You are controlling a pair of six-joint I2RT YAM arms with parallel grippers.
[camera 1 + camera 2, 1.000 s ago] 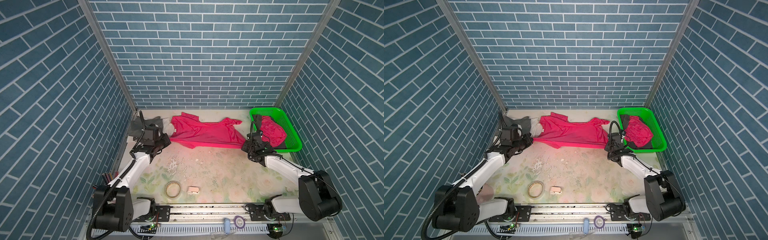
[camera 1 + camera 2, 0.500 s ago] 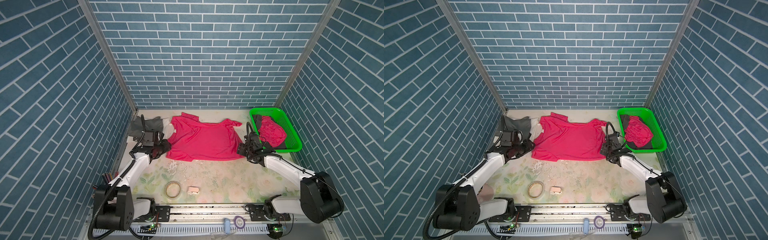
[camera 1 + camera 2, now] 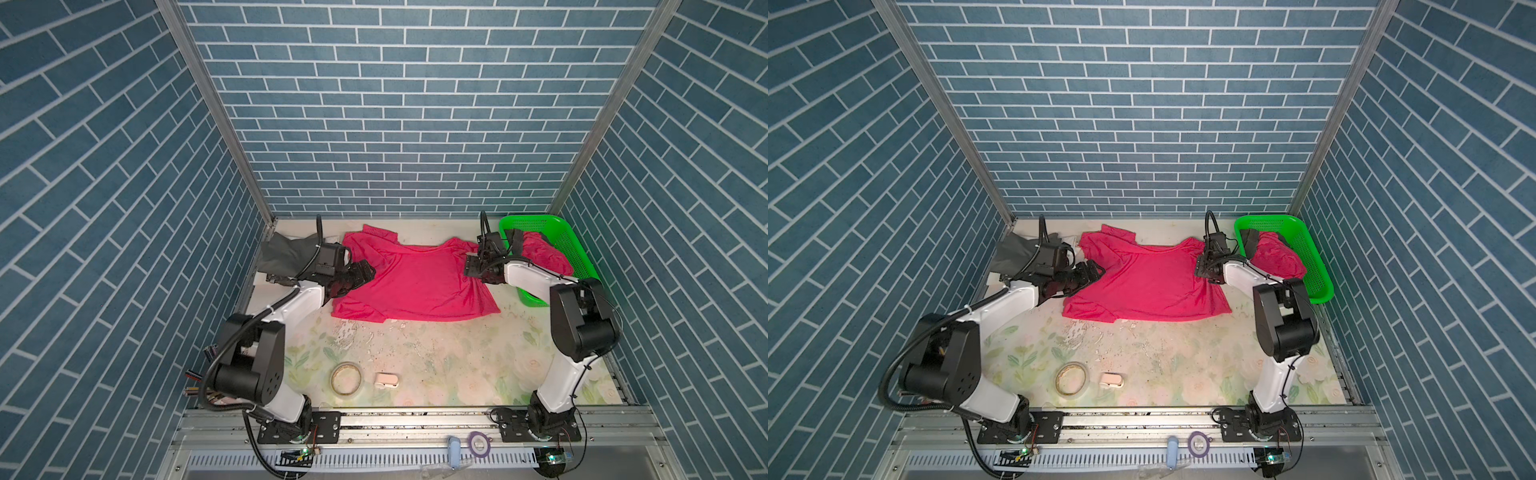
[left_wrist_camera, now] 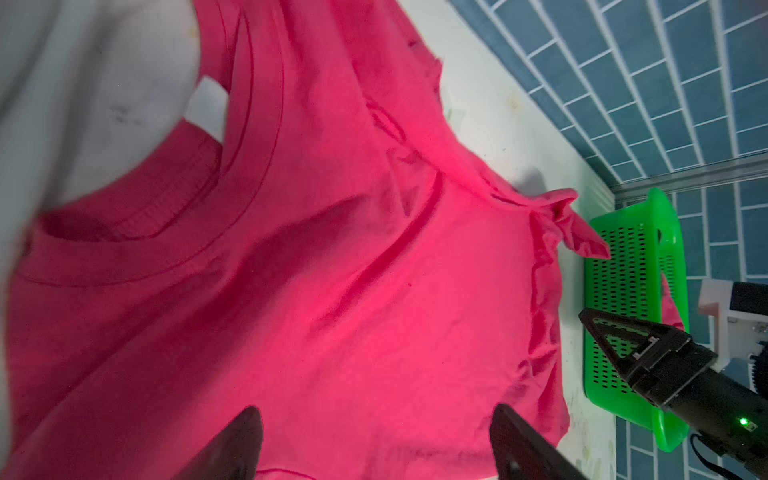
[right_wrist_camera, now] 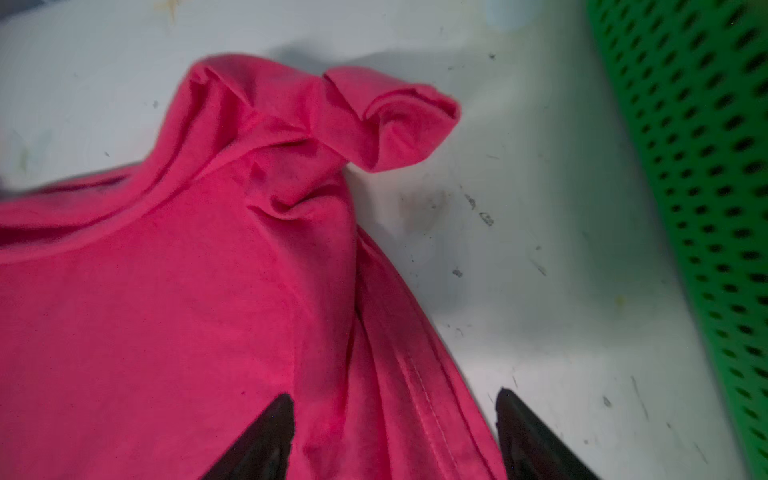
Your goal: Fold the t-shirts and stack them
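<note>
Floral tabletop (image 3: 436,357), pink t-shirt (image 3: 415,286) flat between left gripper (image 3: 365,271) and right gripper (image 3: 473,266), both parted over its sides.

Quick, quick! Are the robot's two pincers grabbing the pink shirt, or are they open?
Left pincer: open, holding nothing, over the pink t-shirt.
Right pincer: open, holding nothing, over the pink t-shirt's side edge.

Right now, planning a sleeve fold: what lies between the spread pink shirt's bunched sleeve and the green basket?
Only bare, speckled table; the right wrist view shows the bunched sleeve and the green basket apart.
</note>
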